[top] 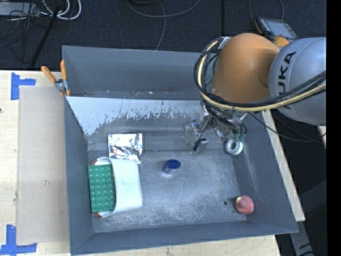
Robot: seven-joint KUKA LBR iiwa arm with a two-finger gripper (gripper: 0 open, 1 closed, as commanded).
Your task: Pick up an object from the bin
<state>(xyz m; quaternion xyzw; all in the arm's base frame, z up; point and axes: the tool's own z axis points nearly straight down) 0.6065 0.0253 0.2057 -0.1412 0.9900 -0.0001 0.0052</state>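
Note:
My gripper [200, 137] hangs below the orange wrist cover, over the bin's back right part, close to the back wall. The nearest loose thing is a small blue cap-like piece [171, 167], which lies on the bin floor below and to the left of the gripper, apart from it. A small pink-red ball [244, 205] rests near the front right corner.
At the bin's left lies a white box with a green dotted side [115, 187]. A crumpled silver foil packet [126, 146] lies just behind the box. The arm and its cables cover the bin's back right corner.

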